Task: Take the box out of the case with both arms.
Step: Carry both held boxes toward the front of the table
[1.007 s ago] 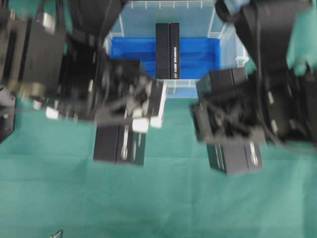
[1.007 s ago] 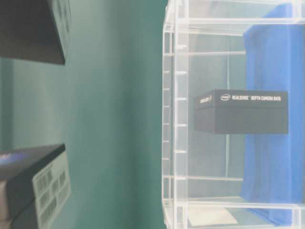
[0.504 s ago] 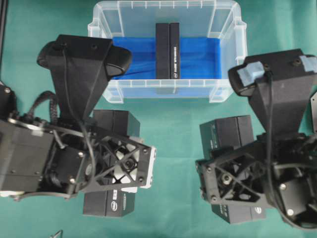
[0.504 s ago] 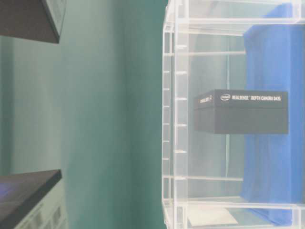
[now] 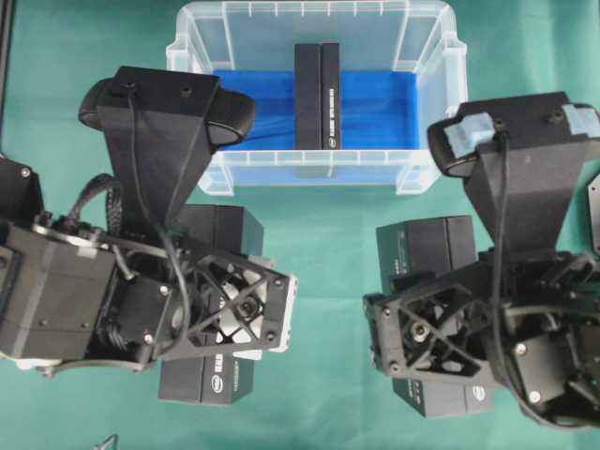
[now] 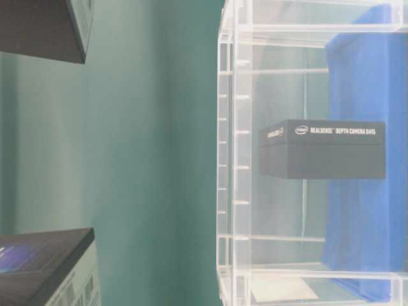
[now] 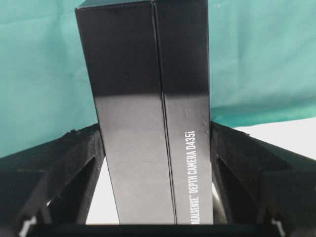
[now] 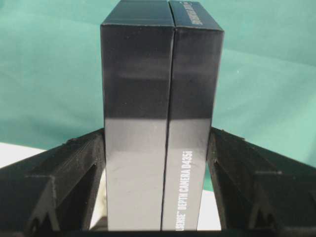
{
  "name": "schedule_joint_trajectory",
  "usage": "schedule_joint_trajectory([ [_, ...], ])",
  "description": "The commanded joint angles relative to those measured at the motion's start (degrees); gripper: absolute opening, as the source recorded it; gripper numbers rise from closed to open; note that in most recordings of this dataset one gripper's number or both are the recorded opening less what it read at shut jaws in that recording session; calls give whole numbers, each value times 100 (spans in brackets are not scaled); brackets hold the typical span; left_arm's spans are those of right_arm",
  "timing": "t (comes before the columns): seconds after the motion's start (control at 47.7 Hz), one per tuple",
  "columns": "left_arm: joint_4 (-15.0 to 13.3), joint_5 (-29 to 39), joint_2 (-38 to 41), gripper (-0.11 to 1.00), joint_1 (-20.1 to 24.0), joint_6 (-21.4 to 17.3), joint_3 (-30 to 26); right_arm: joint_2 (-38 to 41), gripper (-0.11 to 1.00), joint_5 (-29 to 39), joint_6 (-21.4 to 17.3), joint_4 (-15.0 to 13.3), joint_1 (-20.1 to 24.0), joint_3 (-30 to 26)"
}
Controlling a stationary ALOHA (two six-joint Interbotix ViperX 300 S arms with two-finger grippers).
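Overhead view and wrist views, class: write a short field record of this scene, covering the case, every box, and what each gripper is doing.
case: clear plastic case with blue liner, at the top of the overhead view
box in case: black RealSense box standing on the liner, untouched
left gripper: shut on left black box, outside the case
right gripper: shut on right black box, outside the case
surface: green cloth
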State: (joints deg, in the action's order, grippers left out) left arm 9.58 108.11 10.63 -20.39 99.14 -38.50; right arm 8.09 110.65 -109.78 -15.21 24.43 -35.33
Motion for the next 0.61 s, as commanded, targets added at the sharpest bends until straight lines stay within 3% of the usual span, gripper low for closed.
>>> schedule_joint_trajectory([
  [0.0,35,-26,-167,63,44,-18,-79,-105,65,-26,-26,-35,9,-132],
  [0.587,35,-105,-167,63,132,-26,26,-44,65,-26,158,-35,-18,-105],
])
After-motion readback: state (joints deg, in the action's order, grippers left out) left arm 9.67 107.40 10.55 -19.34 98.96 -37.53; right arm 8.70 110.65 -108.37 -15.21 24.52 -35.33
